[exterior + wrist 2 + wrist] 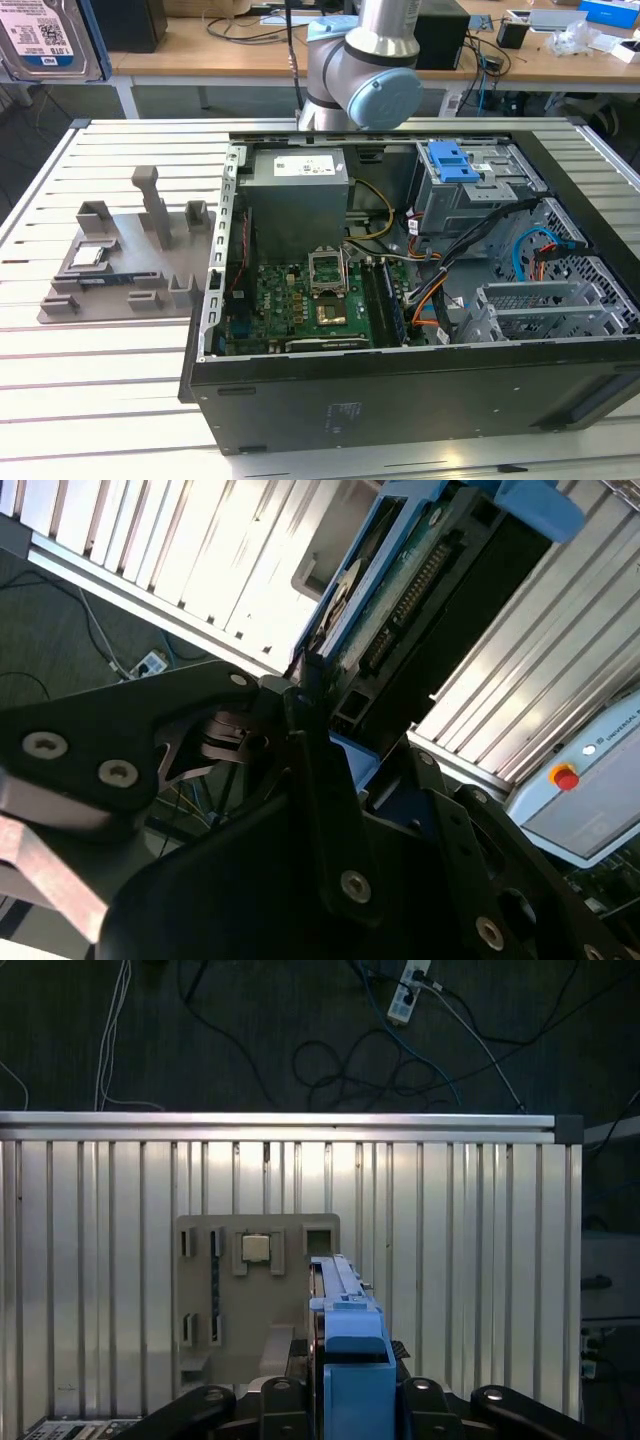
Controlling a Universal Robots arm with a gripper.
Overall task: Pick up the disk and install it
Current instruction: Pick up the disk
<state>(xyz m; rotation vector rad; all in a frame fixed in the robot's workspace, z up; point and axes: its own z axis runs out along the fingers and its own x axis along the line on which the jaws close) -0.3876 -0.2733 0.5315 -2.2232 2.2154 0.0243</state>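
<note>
The disk (45, 35), a silver drive with a white-and-blue label in a blue bracket, hangs high at the exterior view's upper left, well above the table. In the first wrist view the disk (347, 1345) is seen edge-on, its blue bracket clamped between the black fingers of my gripper (345, 1400). In the second wrist view the disk (400, 590) shows its circuit-board side and runs away from the gripper (330, 720), which is shut on it.
Below lies a grey holder plate (120, 260) on the slatted aluminium table (100, 380), with a small square silver chip (257, 1248) in it. The open computer case (400, 390) stands at the exterior view's right; inside is a grey drive cage with a blue latch (455, 165).
</note>
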